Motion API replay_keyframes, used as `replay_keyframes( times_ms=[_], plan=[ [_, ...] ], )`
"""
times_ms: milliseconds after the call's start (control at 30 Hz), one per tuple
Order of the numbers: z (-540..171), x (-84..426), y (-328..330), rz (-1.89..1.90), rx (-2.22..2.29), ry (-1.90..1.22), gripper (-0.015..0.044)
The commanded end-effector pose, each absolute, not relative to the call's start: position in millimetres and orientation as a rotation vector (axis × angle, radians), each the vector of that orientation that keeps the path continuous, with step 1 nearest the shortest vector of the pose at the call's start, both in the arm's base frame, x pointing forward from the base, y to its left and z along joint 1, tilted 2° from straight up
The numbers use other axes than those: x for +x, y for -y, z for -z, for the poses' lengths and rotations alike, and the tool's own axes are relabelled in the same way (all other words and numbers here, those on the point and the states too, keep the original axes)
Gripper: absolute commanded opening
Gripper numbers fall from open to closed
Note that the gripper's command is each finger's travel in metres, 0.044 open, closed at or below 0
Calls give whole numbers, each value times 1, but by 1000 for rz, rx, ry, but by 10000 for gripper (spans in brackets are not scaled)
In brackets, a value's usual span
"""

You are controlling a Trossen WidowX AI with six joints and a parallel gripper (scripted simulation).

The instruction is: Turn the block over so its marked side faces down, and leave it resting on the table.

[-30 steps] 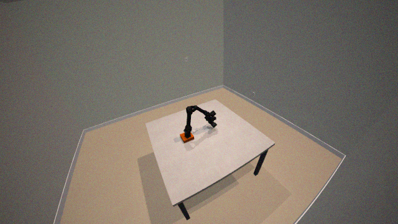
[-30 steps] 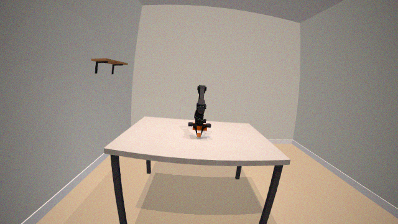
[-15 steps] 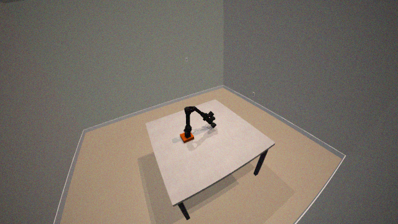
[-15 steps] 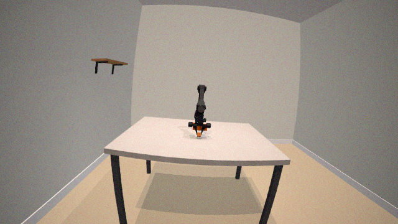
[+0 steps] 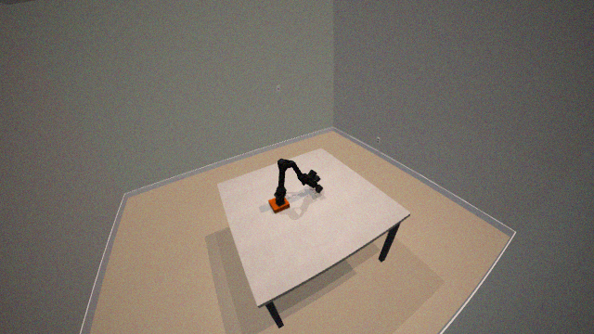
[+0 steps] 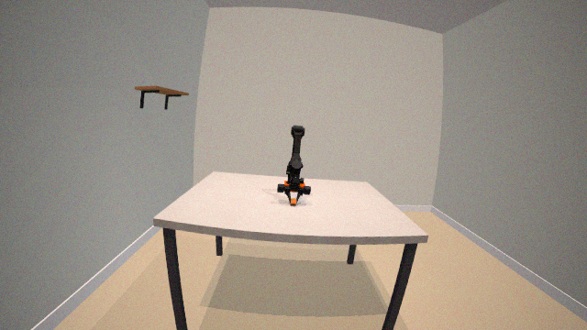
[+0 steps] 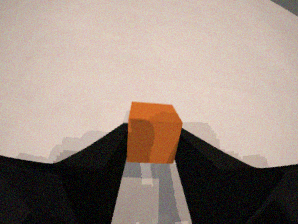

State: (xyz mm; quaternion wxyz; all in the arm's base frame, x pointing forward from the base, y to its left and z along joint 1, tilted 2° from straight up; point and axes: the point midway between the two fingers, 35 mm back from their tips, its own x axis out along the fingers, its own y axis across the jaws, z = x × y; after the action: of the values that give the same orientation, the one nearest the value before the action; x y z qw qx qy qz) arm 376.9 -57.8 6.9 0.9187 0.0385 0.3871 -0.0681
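The orange block [image 6: 293, 202] [image 7: 152, 142] is between the two black fingers, gripped on its left and right sides. My gripper [image 5: 318, 189] [image 6: 293, 199] [image 7: 151, 130] is shut on it, reaching obliquely forward and down. In the top view the block cannot be made out behind the fingers. The block is low over the white table [image 5: 278, 260] [image 6: 220, 213] [image 7: 100, 60]; whether it touches the top I cannot tell. Two of its faces show plainly in the wrist view, plain orange with shadow on them. No mark can be made out, and the other faces are hidden.
The arm's orange base [image 5: 279, 205] stands on the table behind the gripper. The table's far edge shows at the top right of the wrist view. A brown wall shelf [image 6: 158, 90] hangs on the left wall, away from the arm.
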Motion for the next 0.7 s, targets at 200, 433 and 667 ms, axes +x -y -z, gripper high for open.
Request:
replay_keyframes(
  times_ms=[200,433,667],
  plan=[
    [1,372,58,151,58,-645,0],
    [0,365,56,157,72,-543,0],
    [-1,361,56,159,79,-507,0]
  ],
)
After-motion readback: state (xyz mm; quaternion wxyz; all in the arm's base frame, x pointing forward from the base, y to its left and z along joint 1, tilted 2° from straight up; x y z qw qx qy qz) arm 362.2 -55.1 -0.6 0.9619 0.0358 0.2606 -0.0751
